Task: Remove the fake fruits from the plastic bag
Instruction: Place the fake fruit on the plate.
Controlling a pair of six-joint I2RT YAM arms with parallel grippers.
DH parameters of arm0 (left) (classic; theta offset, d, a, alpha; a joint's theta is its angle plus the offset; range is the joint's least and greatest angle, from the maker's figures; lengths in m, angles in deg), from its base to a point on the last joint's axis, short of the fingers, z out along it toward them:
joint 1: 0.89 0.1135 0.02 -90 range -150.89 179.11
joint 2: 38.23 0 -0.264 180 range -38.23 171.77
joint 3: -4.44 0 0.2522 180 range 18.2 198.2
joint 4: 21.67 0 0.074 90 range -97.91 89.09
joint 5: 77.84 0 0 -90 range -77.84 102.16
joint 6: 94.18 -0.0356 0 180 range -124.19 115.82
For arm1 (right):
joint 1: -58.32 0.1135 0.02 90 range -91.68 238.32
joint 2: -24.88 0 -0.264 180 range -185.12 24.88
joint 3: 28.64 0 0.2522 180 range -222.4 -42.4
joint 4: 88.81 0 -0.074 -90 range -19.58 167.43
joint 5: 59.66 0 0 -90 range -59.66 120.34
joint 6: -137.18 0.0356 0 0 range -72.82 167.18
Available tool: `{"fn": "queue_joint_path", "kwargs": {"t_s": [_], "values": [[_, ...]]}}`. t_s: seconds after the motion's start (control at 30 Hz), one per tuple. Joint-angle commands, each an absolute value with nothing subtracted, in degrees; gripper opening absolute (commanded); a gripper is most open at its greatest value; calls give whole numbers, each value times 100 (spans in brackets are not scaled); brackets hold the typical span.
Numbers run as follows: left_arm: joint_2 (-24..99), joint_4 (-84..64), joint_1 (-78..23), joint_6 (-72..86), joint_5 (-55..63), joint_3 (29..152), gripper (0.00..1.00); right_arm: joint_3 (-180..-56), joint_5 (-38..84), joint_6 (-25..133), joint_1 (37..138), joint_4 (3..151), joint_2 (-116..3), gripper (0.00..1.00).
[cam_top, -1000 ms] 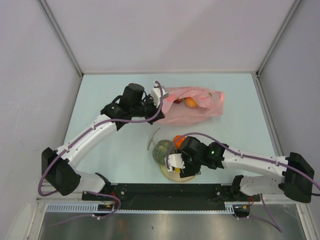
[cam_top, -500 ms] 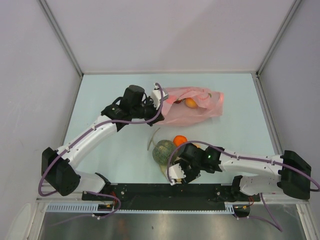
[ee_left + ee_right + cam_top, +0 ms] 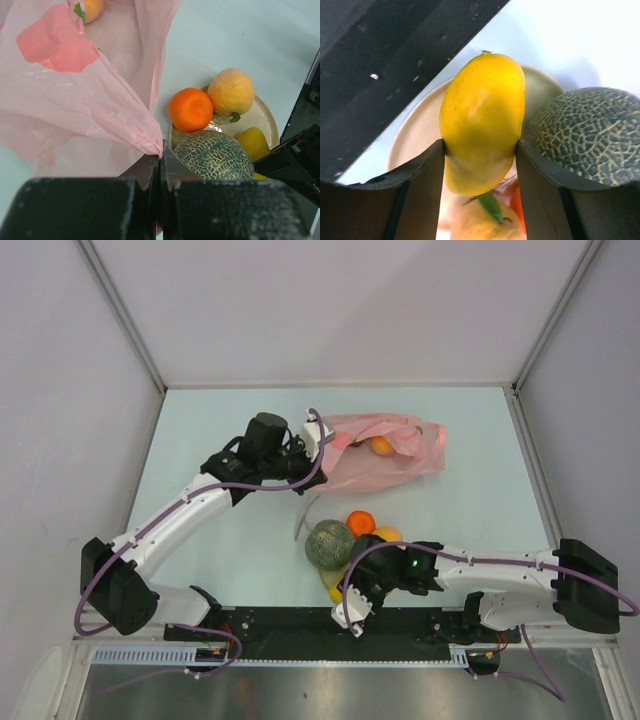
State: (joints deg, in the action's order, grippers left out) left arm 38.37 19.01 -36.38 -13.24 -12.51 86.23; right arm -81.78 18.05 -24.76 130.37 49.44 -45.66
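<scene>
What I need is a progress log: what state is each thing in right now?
left gripper: shut on bag.
right gripper: shut on mango.
bag: held up at its edge by the left gripper, not yet emptied.
bagged fruit: inside bag.
mango: gripped, over plate.
melon: out of bag, by plate.
orange: out, on plate.
peach: out, on plate.
plate: carrying fruit.
</scene>
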Motion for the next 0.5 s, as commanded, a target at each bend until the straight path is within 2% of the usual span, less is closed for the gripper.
{"fn": "queue_joint_path", "kwargs": {"t_s": [0.0,0.07,0.1,0.13,0.33,0.47], "values": [[3587,1750,-3622,-1368,-1377,8570,0,-7914,2050,-3095,13074,5229,-4465,58],[3587,1750,-3614,-1368,-1377,8579,0,-7896,2172,-3052,13092,5194,-4368,65],[3587,1758,-3614,-1368,-1368,8588,0,-7896,2182,-3043,13092,5168,-4193,90],[3587,1758,-3614,-1368,-1377,8597,0,-7896,2191,-2964,13083,5141,-4061,100],[3595,1714,-3614,-1333,-1438,8553,0,-7984,1743,-2876,13179,3906,-2876,100],[3622,1662,-3622,-1306,-1482,8509,0,-7993,1532,-2543,13250,3191,-2557,100]]}}
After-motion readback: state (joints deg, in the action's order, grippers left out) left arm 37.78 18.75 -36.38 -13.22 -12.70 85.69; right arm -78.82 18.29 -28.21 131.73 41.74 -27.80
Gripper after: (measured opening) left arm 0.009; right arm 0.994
